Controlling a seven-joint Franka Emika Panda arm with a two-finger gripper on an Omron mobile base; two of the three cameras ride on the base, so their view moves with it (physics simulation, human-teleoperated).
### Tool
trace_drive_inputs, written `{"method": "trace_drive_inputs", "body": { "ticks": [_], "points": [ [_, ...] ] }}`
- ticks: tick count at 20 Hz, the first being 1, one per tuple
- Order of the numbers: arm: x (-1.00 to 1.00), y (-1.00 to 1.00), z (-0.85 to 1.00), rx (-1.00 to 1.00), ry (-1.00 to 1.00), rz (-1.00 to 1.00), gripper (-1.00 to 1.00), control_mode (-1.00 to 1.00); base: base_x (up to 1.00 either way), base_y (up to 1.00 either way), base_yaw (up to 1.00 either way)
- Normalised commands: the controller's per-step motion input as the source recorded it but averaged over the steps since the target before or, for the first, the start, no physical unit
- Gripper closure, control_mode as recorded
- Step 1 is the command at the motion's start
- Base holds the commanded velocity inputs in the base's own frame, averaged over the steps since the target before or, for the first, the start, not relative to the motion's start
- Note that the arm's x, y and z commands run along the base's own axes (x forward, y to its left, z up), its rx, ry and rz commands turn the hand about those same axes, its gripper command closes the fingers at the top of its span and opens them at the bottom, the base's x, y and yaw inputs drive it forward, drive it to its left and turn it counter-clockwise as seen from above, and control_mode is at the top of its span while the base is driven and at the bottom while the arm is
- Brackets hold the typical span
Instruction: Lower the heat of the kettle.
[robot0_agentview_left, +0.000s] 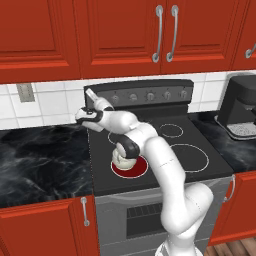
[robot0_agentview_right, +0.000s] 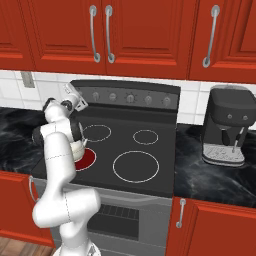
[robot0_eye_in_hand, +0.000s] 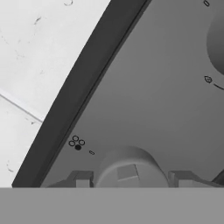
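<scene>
Cream-white kettle (robot0_agentview_left: 123, 159) stands upright on the glowing burner (robot0_agentview_left: 131, 169).

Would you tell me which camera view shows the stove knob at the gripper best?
The hand view: the knob sits large and close between the fingertips. In the left base view the gripper hides it; in the right base view the hand covers it too.

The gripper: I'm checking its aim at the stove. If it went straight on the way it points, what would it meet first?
Probably the knob right between the gripper fingertips, with the stove's control panel directly behind it.
</scene>
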Motion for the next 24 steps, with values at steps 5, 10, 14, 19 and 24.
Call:
{"method": "trace_drive_inputs", "body": {
  "ticks": [5,10,14,19,24],
  "points": [
    [0.0,0.0,0.0,0.09,0.0,0.0,1.0,-1.0,0.0,0.0,0.0],
    [0.0,0.0,0.0,0.06,0.0,0.0,1.0,-1.0,0.0,0.0,0.0],
    [0.0,0.0,0.0,0.05,0.0,0.0,1.0,-1.0,0.0,0.0,0.0],
    [0.0,0.0,0.0,0.08,0.0,0.01,1.0,-1.0,0.0,0.0,0.0],
    [0.0,0.0,0.0,0.12,0.0,0.02,1.0,-1.0,0.0,0.0,0.0]
  ]
}}
